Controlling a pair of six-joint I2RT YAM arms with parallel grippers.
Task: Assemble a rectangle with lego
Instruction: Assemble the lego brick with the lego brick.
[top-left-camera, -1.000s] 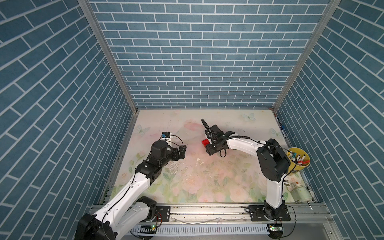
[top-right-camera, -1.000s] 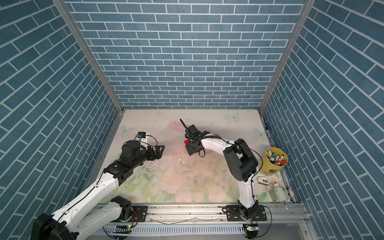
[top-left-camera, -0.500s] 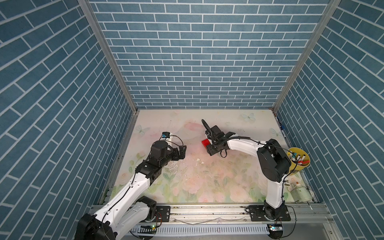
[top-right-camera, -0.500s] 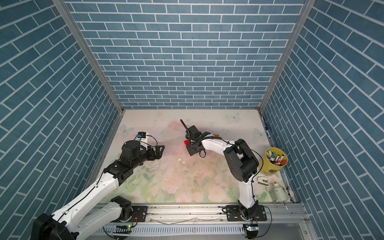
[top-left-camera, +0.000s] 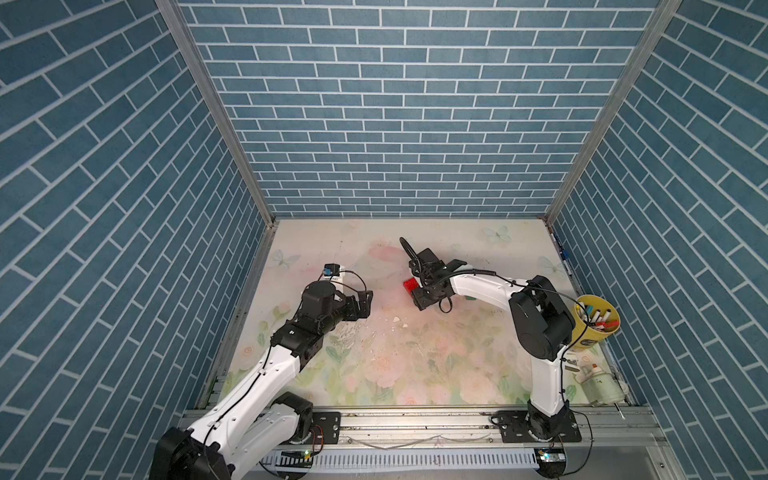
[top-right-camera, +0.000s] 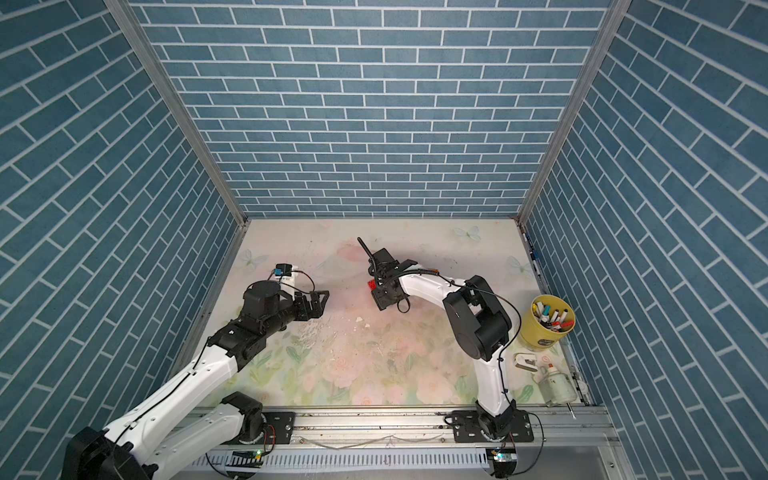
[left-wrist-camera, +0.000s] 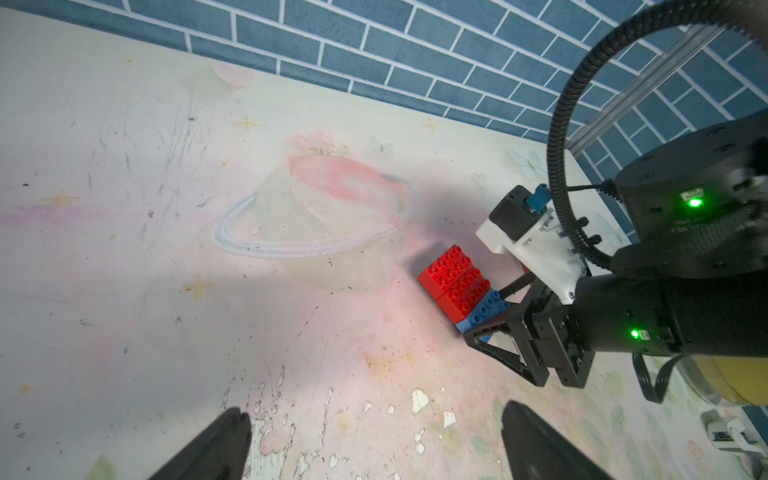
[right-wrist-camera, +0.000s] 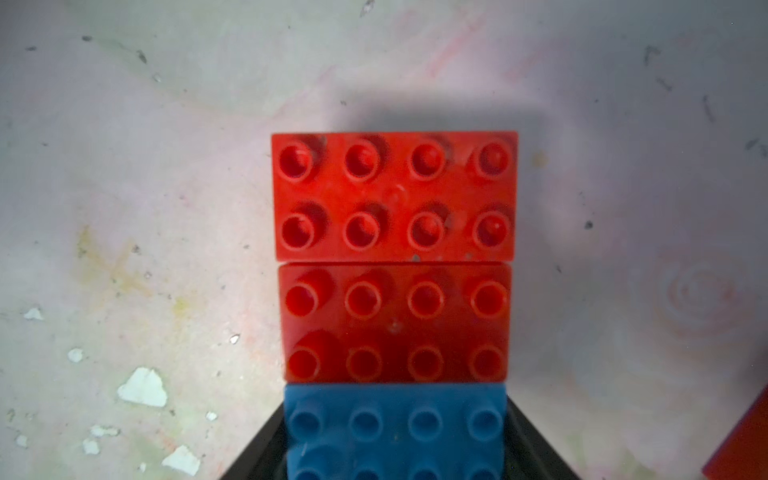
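Fingers (right-wrist-camera: 528, 453) of the right gripper (right-wrist-camera: 395, 419) clamp a blue brick (right-wrist-camera: 395, 432) by its short ends in the right wrist view, its long side flush against the nearer of two red bricks (right-wrist-camera: 395, 232); pushing straight and level before release should square the edges. From the left wrist, the left gripper (left-wrist-camera: 376, 411) hangs empty, fingers wide apart, well away from those bricks on the table (left-wrist-camera: 166, 208). Both top views place the bricks mid-table, under the right gripper.
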